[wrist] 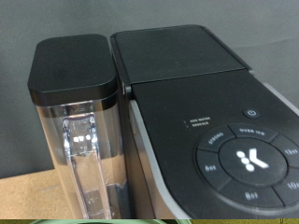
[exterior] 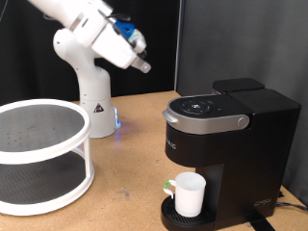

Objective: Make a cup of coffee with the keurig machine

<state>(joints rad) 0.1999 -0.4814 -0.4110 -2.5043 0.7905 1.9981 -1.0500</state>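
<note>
The keurig machine (exterior: 226, 130) is a matte black box at the exterior view's right, with its grey-silver lid handle (exterior: 205, 122) down. A white cup (exterior: 190, 195) stands on the round drip base under the brew head, its green-topped handle at the left. High in the exterior view's upper left, my gripper (exterior: 141, 65) hangs in the air, well away from the machine and angled down toward it. The wrist view looks down at the machine's lid (wrist: 182, 51), its button panel (wrist: 248, 161) and the clear water tank (wrist: 79, 140). No fingers show there.
A white round two-tier rack (exterior: 38, 154) stands at the exterior view's left on the wooden table (exterior: 130, 154). The arm's white base (exterior: 93, 106) rises behind the rack, against a black curtain. A cable (exterior: 289, 204) runs off the machine's lower right.
</note>
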